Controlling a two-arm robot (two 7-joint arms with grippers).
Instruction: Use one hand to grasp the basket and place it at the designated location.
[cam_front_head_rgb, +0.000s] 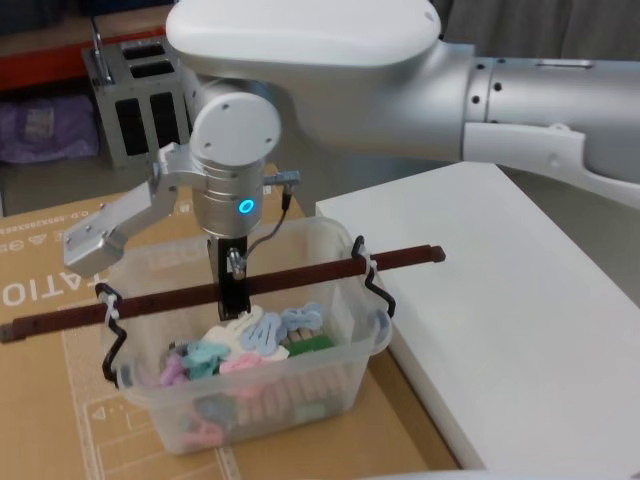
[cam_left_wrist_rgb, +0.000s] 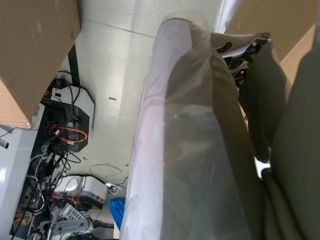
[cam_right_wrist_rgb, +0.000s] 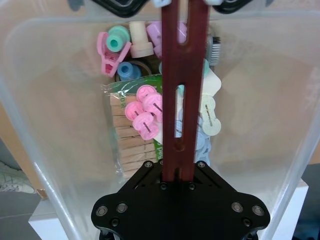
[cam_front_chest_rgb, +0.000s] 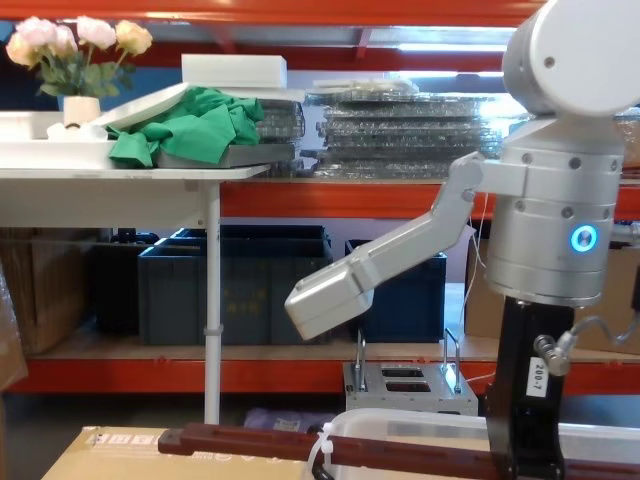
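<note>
The right tool (cam_front_head_rgb: 233, 290) is pinching the middle of the basket's (cam_front_head_rgb: 345, 380) dark handle (cam_front_head_rgb: 310, 277), whose long axis is running roughly 9 to 3 o'clock. The basket is lying over a cardboard box (cam_front_head_rgb: 40, 400), with the white bench (cam_front_head_rgb: 500, 300) waiting at its 3 o'clock.

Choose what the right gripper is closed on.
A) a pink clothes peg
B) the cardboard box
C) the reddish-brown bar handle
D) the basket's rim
C: the right gripper clamps the middle of the bar handle, which runs across the top of the basket.
</note>
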